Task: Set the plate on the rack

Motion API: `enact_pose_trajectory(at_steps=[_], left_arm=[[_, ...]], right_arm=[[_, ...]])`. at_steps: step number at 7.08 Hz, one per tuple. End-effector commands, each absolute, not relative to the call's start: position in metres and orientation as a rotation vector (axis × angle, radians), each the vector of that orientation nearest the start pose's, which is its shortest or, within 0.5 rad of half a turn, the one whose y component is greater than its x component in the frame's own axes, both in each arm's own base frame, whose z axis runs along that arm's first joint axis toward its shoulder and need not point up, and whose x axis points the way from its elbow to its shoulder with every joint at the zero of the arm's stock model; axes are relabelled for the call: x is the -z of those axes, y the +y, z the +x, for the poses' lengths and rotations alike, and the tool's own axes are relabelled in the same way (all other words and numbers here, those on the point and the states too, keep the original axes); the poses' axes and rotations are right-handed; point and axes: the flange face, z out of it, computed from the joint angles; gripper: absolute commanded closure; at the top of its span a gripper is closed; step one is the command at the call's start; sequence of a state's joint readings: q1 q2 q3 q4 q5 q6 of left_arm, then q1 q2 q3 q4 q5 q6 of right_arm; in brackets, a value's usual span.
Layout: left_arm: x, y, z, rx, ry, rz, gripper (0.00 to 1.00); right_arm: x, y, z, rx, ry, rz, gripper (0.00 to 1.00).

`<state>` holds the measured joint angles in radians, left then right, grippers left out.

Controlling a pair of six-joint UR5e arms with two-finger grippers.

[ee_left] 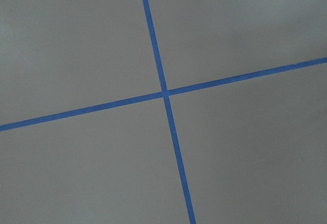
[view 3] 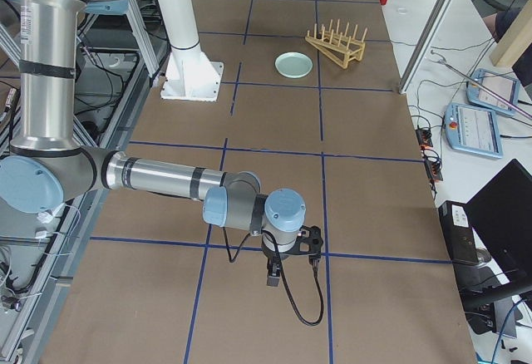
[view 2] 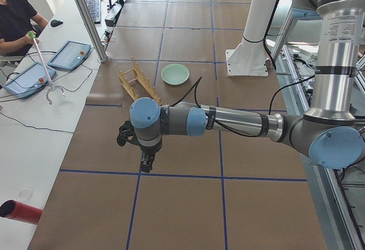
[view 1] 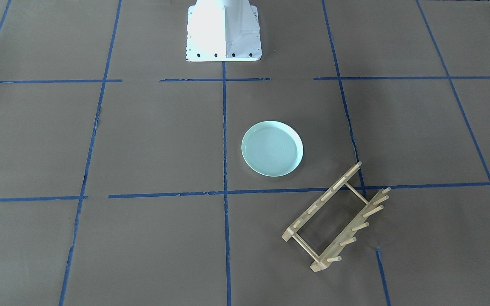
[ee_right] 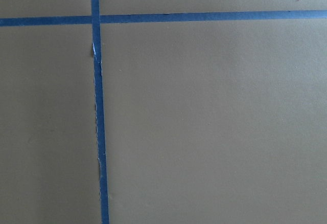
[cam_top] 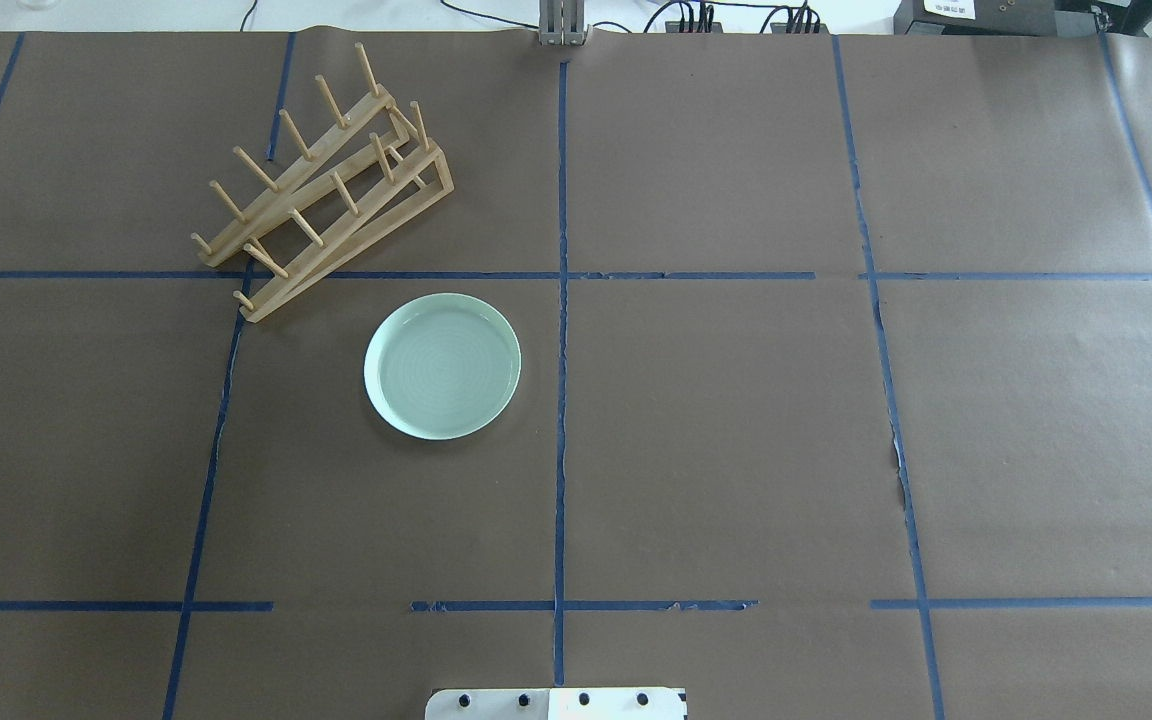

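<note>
On the brown table [view 1: 151,140], seen from the front, the plate [view 1: 272,148] is lying flat, near the rack [view 1: 336,216] but not touching it. From overhead, the rack is sitting slanted across a blue tape line [cam_top: 436,275]. From the left end, the left gripper [view 2: 147,161] is hanging over the table, well apart from both; I cannot tell how far it is open. From the right end, the right gripper [view 3: 273,279] is hanging likewise, and its opening is also unclear.
</note>
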<state>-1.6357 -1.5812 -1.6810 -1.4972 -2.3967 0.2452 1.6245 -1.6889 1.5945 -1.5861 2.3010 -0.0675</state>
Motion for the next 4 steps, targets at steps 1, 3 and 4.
enact_pose_trajectory(at_steps=[1, 3, 4], left_arm=[[-0.587, -0.492, -0.077, -0.238, 0.855, 0.271, 0.0], [-0.501, -0.493, 0.002, -0.092, 0.988, 0.167, 0.0], [-0.46, -0.485, 0.051, -0.051, 1.019, 0.123, 0.0]], right_arm=[[-0.707, -0.427, 0.09, -0.027, -0.734, -0.061, 0.0], [-0.707, -0.427, 0.09, -0.027, -0.734, -0.061, 0.0], [-0.707, -0.427, 0.09, -0.027, -0.734, -0.061, 0.0]])
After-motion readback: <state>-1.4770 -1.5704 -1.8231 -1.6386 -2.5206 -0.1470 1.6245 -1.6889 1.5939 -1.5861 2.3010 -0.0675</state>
